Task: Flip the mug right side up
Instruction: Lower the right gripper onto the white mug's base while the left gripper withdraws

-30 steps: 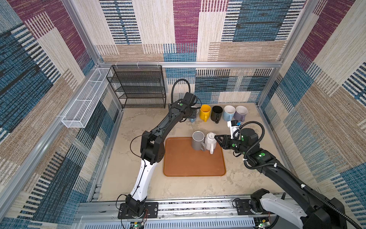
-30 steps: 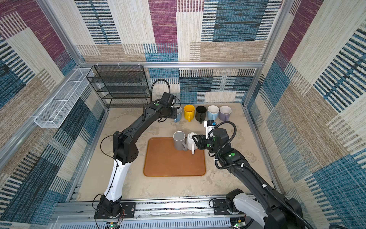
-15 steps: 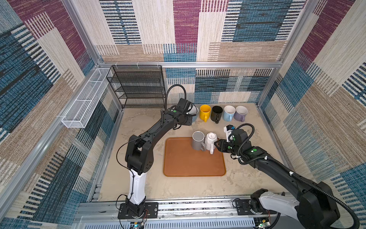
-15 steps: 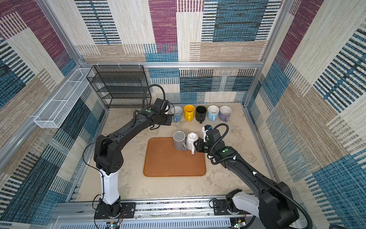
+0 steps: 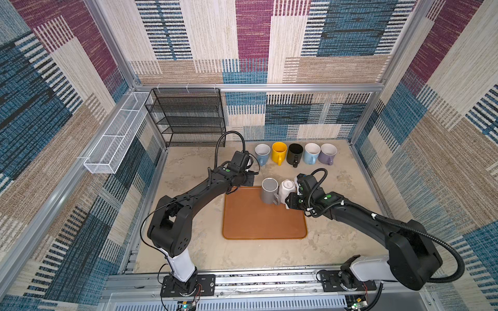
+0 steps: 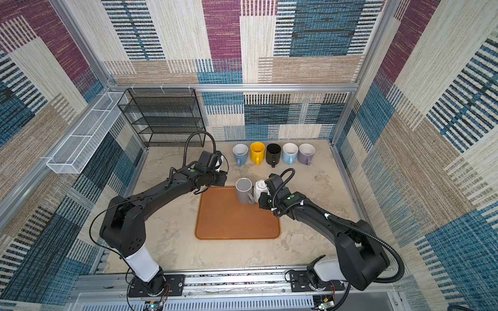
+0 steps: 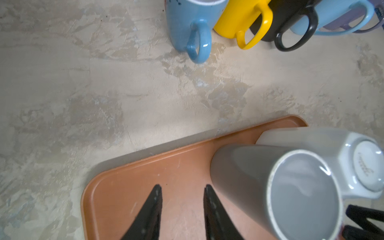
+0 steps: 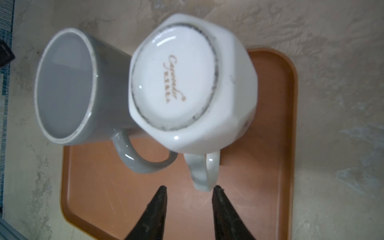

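White mug [image 8: 187,83], bottom up beside grey mug [image 8: 110,68]: likely hard, slippery, breakable. Best to take by handle [image 8: 207,176]. Right fingers [image 8: 158,212], left fingers [image 7: 151,212]: partly open, holding nothing.

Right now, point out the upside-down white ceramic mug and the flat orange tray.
upside-down white ceramic mug [image 8: 174,83], right wrist view, upturned base.
flat orange tray [image 8: 270,166], right wrist view, bare floor.

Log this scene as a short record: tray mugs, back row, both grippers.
white mug: upside down on the tray
gray mug: beside it, on tray
back row: five mugs, openings up
right gripper: open, empty, lined up with white mug's handle
left gripper: open, empty, above tray
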Robot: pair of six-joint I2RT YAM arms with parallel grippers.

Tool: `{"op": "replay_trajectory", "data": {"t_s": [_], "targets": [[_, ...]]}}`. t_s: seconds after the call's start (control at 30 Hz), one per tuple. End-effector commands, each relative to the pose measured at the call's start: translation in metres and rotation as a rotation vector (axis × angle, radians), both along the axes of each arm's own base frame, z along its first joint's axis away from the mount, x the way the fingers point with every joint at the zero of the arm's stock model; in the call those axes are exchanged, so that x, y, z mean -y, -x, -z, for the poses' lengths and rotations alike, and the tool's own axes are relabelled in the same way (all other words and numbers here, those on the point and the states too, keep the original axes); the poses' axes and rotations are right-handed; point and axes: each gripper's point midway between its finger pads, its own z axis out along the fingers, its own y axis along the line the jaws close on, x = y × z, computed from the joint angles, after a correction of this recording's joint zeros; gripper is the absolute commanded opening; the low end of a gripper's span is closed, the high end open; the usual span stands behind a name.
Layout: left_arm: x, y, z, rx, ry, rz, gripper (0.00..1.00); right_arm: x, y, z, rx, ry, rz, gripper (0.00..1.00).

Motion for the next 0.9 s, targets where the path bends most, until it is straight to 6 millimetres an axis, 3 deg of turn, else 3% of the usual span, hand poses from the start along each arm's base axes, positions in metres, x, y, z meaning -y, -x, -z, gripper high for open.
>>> {"op": "replay_trajectory", "data": {"t_s": [0.0, 0.37, 0.87], "targets": [[0.006, -0.011, -0.018, 0.078, 0.054, -0.002, 0.35, 0.0, -0.006, 0.003, -0.006, 0.025, 0.03, 0.39], [0.009, -0.011, -0.02, 0.078, 0.071, 0.001, 0.34, 0.004, -0.02, 0.016, -0.045, 0.15, 0.041, 0.37], [0.004, -0.011, -0.013, 0.07, 0.029, -0.003, 0.34, 0.011, -0.029, 0.02, -0.08, 0.268, 0.028, 0.29]]}}
